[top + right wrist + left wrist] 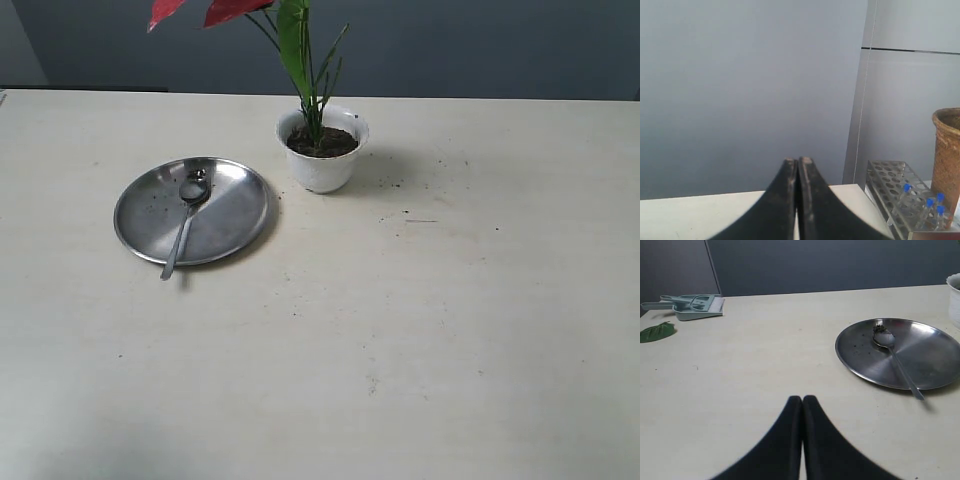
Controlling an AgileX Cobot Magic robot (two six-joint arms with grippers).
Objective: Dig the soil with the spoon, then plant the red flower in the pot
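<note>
Looks done to me: red flower (296, 48) stands in the pot (322, 168), spoon (182, 228) on the plate (238, 212) at the pot's 8 o'clock. Left gripper (802, 398) and right gripper (798, 160) are both pinched closed, empty. I'd guess only parking the arms is left.

Soft, even light covers the pale table (450, 330). The plate (240, 205) gleams mildly. The pot (320, 172) casts a faint shadow.
</note>
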